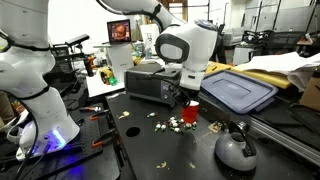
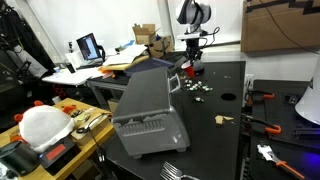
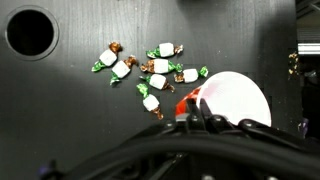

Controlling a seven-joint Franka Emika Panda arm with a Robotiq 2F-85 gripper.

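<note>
Pincer: hangs right over the cup. Its fingers are at the cup's rim, which it grips, nearly closed.
Cup: at the pincer's tip, held above the dark surface. The exterior views show its red outside, and the wrist view shows the white inside.
Sweets: a loose cluster of green-and-white wrapped pieces just beside the cup. The wrappers are clear in the wrist view but are only pale specks in both exterior views.
Hole: a round opening in the surface, well apart from the sweets.
Kettle: grey, seen in an exterior view only, near the cup.
Lid: blue, behind the cup.
</note>
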